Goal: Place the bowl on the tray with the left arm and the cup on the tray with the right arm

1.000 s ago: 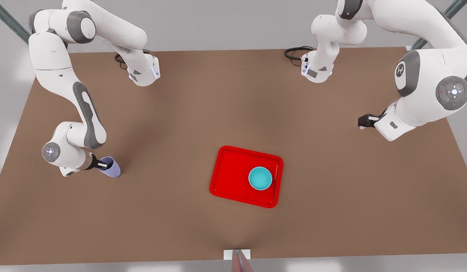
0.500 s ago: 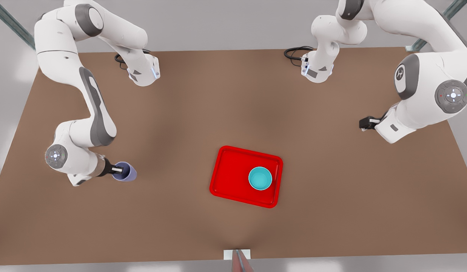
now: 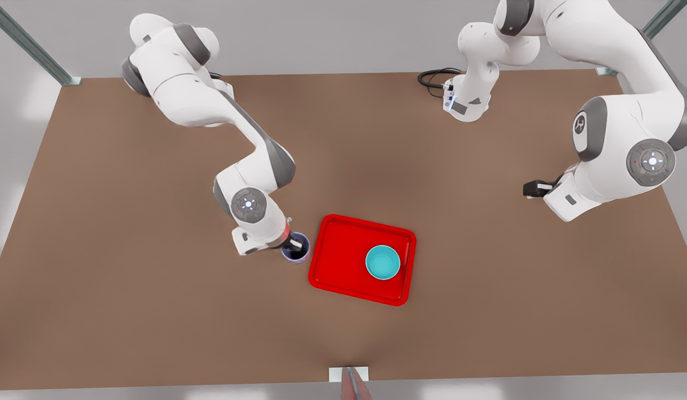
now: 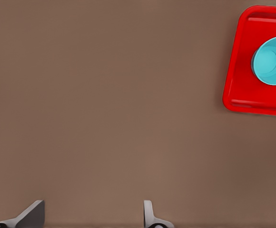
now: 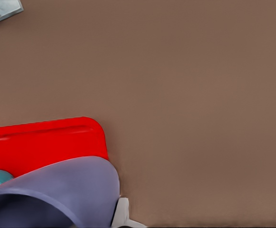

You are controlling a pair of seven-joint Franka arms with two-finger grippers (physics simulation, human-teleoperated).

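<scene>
One cup [image 3: 296,248] sits in the closed grip of the right pincer [image 3: 294,244], just beside the front view's left edge of the one red tray [image 3: 343,266] on the brown worktop [image 3: 154,311]. One bowl [image 3: 382,262] rests in the tray. Far at the front view's right, the left pincer [image 3: 529,189] hangs spread wide, empty, well apart.

No words, brand names or numbers can be read anywhere in these pictures. The only mark is a small white emblem on the grey joint cover of the arm [image 3: 581,123] at the front view's right, and its shape is too small to read as a letter. The tray [image 3: 343,261], the bowl [image 3: 382,262] and the cup [image 3: 299,250] are plain.
</scene>
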